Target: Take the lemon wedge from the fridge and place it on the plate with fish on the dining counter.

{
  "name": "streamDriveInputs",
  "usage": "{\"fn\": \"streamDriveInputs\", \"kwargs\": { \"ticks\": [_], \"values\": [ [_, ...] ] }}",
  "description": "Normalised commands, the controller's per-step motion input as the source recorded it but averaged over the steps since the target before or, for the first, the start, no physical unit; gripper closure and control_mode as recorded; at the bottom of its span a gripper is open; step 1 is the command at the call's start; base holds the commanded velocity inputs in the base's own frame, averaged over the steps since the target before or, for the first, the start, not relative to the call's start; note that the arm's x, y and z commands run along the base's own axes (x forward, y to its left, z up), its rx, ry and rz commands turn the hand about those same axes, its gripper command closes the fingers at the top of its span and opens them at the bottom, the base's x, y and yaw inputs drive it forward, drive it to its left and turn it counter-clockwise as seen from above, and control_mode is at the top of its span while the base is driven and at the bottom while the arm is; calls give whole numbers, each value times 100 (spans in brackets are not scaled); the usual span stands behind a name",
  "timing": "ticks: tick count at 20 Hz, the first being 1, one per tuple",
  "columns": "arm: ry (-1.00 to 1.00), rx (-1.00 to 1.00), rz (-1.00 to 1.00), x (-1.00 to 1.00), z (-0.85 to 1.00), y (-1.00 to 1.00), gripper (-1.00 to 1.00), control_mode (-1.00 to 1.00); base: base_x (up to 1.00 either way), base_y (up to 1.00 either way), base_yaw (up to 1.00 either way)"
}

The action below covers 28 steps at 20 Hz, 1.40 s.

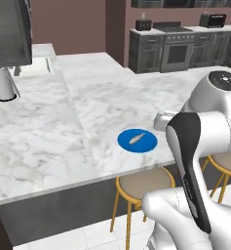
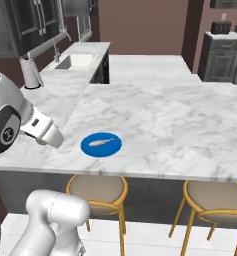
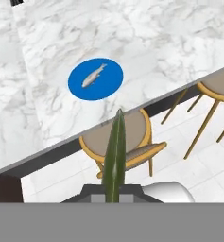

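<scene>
One lemon wedge (image 3: 115,156) sits pinched in my closed pincer (image 3: 114,191), hanging above a wooden-legged stool (image 3: 116,139) just off the counter (image 3: 170,42) edge. Nearby on the marble, the blue plate (image 3: 95,79) carries a fish (image 3: 93,75).

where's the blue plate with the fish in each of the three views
Left base view: the flat round bright blue plate lies centre right, near the marble counter's front edge.
Right base view: left of centre, near the front edge.
Hand view: upper left of centre, beyond the olive lemon wedge.
Shared landmark: the round wooden-legged stool just below the plate.
</scene>
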Motion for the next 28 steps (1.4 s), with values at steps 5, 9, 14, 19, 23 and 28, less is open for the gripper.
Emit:
{"fn": "streamDriveInputs", "kwargs": {
  "ticks": [5, 9, 14, 19, 23, 28],
  "values": [
    [0, 0, 0, 0, 0, 0, 100, 100, 86, 1, -18],
    [0, 0, -7, 48, -3, 0, 100, -100, 40, 0, -7],
    [0, 0, -20, 100, -22, 0, 100, -100, 0, 0, 0],
    [0, 2, -16, 100, -25, 0, 100, -100, 0, 0, 0],
    [0, 18, -4, 90, -24, -16, 100, -100, 0, 0, 0],
    [0, 27, 0, 71, -33, -38, 100, -100, 0, 0, 0]
  ]
}}
